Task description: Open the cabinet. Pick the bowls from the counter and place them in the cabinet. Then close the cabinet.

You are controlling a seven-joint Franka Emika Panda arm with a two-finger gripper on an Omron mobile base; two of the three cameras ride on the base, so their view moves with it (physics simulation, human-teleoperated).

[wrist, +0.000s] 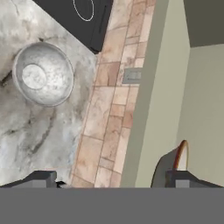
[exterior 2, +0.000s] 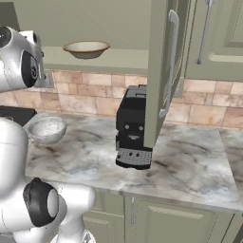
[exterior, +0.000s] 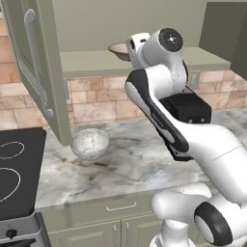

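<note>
End effector: your fingers stand spread wide, holding nothing. Speckled grey-white bowl: on the tabletop, left, near the stovetop. Tan bowl: on the open cabinet shelf. Coffee machine: your right base view shows it; the left shows it partly hidden behind the arm.
</note>
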